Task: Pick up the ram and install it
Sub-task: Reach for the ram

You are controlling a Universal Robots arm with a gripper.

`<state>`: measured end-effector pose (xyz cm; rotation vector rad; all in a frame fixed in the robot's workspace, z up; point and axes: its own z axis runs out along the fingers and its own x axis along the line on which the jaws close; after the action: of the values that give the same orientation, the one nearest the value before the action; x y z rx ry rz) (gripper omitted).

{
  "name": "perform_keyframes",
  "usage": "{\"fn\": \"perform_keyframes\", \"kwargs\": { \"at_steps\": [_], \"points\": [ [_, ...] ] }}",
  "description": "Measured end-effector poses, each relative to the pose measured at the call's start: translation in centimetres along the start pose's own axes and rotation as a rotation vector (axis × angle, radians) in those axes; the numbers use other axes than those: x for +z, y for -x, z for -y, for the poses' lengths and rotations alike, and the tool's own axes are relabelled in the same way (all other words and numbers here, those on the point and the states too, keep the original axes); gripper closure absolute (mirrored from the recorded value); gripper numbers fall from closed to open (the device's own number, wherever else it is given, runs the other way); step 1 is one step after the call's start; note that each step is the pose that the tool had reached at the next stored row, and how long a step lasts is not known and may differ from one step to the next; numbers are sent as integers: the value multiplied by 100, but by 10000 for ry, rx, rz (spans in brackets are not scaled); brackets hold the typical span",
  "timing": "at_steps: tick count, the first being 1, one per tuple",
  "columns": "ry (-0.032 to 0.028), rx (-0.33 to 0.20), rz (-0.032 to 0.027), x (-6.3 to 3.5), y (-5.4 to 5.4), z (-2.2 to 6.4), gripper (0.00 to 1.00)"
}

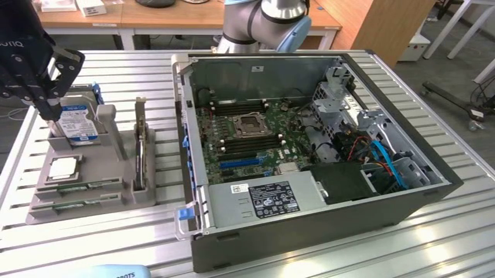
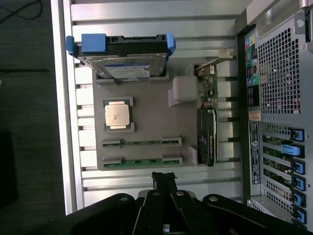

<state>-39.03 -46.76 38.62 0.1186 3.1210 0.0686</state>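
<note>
**Ram (image 2: 142, 160) not yet picked up: pincer (image 1: 46, 111) closed tight and empty above the tray (image 1: 101, 211).**

The case (image 1: 325, 229) stands open on the tabletop (image 1: 116, 69), well to one side of the pincer. Its memory slots (image 1: 246, 145) appear unfilled, so installation is judged outstanding. The tray lies below the pincer, whose tip hangs just off the tray edge. Two sticks sit in the tray's grooves. The ram is the one nearer the pincer and is untouched. The second stick (image 2: 142, 142) lies just beyond it. Nothing is between the jaws. Grasp, lift, transfer and seating all remain.
</note>
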Motion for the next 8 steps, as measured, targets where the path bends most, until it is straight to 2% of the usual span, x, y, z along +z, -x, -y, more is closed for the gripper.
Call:
{"fn": "perform_keyframes", "kwargs": {
  "at_steps": [4,8],
  "points": [
    [0,0,0,6,0,0,90],
    [10,1,-2,60,-2,2,90]
  ]
}}
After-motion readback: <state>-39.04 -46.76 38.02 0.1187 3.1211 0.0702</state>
